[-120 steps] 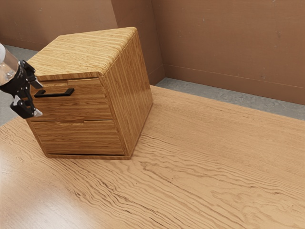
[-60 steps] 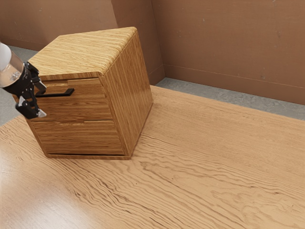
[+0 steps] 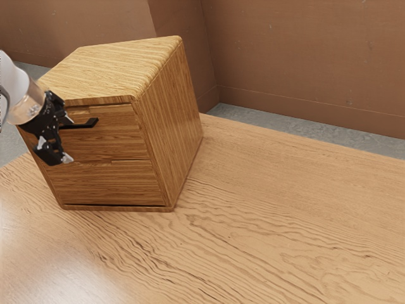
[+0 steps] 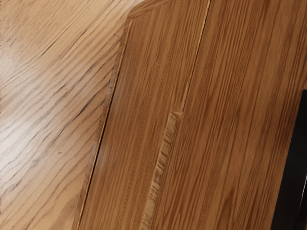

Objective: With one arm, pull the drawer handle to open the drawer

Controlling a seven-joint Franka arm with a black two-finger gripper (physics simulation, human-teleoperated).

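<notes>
Running level across the upper drawer [image 3: 111, 140], the black handle [image 3: 84, 122] is seen with its long axis lying left to right along the drawer front, which sits flush in the wooden cabinet [image 3: 168, 114]. The handle's left end is covered by the gripper [image 3: 62, 137], whose fingers are spread apart, one above and one below it. The cabinet is set at the far left of the table [image 3: 266, 228].

The table [image 3: 285, 221] before me has a light wood surface with a strong wavy grain, and a pale sheen toward the exterior view's lower left. The wrist view shows the same glossy grain. A strip of grey floor [image 3: 329, 132] runs beyond the table's far edge. Plain brown walls [image 3: 316, 50] stand behind it, with a baseboard [image 3: 316, 112] along their foot.
</notes>
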